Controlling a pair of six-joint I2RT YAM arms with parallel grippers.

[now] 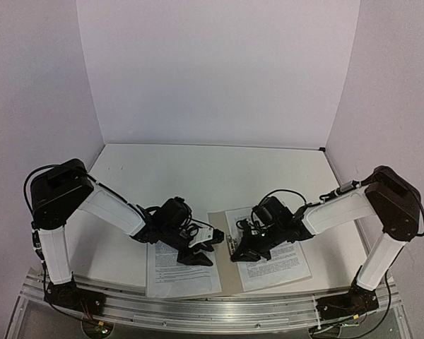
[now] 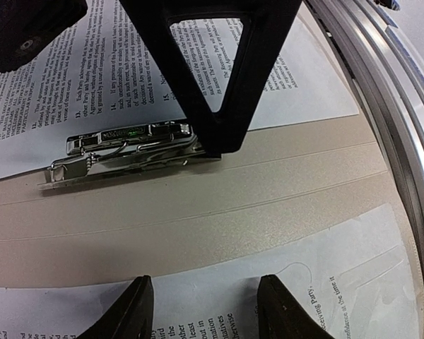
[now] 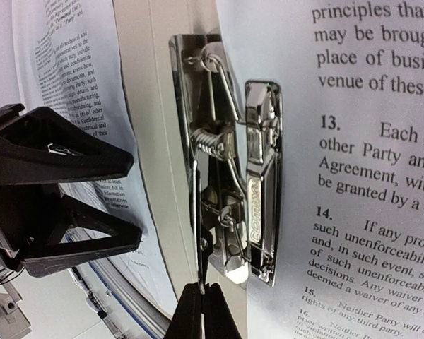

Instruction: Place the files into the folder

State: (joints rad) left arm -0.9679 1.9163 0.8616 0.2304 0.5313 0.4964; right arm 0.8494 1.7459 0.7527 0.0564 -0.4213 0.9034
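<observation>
A plain tan card folder (image 1: pixel 223 224) lies open and flat at the near edge of the white surface (image 1: pixel 198 169), between the two arms. One white sheet of paper printed with black text (image 1: pixel 171 279) covers its left half, and a second printed white sheet (image 1: pixel 286 265) covers its right half. A shiny metal spring clamp (image 3: pixel 233 176) sits on the folder along the second sheet's inner edge.

The left hand (image 2: pixel 208 314) is about halfway open with nothing between its fingers. It hangs low over the inner edge of the left sheet, with the bare tan spine just beyond it and the clamp past that. Whether it touches the paper cannot be told.

The right hand (image 3: pixel 201 311) is fully closed and grips the thin metal lever of the clamp. Its joined black tips point down at one end of the clamp, close across the spine from the left hand.
</observation>
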